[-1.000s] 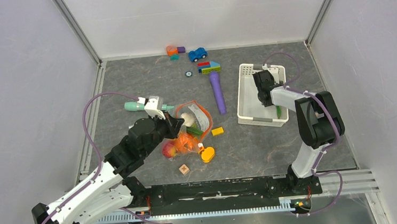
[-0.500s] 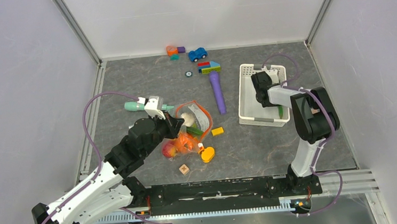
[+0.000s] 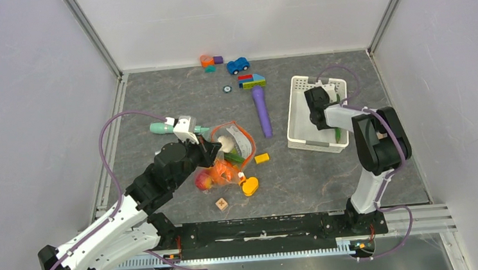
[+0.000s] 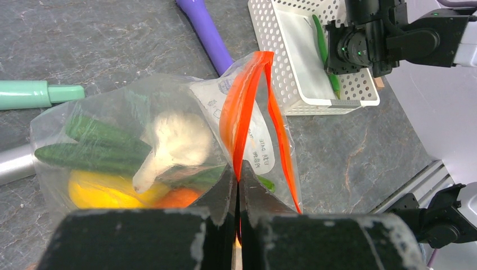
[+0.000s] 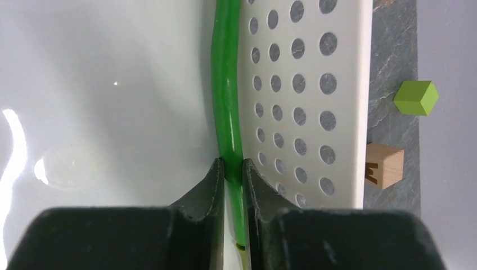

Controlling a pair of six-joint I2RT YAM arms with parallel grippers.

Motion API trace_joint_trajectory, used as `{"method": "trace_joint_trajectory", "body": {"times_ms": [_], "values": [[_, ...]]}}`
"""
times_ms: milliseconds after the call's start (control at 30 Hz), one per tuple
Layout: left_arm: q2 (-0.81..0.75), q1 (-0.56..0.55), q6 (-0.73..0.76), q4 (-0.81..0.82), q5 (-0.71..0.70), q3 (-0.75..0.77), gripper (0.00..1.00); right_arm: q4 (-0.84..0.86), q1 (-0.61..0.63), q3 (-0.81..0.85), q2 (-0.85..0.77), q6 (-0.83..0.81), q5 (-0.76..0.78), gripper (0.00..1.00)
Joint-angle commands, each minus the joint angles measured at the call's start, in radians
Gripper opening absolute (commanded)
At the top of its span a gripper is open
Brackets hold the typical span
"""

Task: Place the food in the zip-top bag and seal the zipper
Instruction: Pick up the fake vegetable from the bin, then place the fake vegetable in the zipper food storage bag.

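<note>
Pinching the orange-red zipper (image 4: 242,107) in clenched jaws, the left gripper (image 4: 237,185) holds the zip-top bag (image 4: 112,112) mouth-up for loading, while the right gripper (image 5: 233,169), down in the white basket (image 5: 304,84), grasps a green bean (image 5: 226,84) lying against its wall.

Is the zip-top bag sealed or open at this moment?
Open. The zip-top bag's two orange-red zipper strips gape apart above where the shut left gripper pinches them; food shows inside.
</note>
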Motion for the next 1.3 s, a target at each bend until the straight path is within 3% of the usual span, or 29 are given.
{"method": "trace_joint_trajectory", "body": {"times_ms": [0,700,1000,1267], "values": [[-0.01,-0.003,-0.008,0.017,-0.028,0.006,0.02,0.081,-0.009,-0.059,-0.102,-0.031,-0.122,0.0],[-0.013,-0.003,-0.009,0.015,-0.036,0.003,0.02,0.281,-0.009,-0.251,-0.533,-0.074,-0.543,0.0],[-0.013,-0.003,-0.012,0.016,-0.026,0.003,0.02,0.432,-0.009,-0.334,-0.754,-0.178,-0.961,0.0],[-0.007,-0.003,-0.009,0.024,-0.028,0.002,0.02,0.196,-0.001,-0.272,-0.851,-0.095,-1.425,0.0]]}}
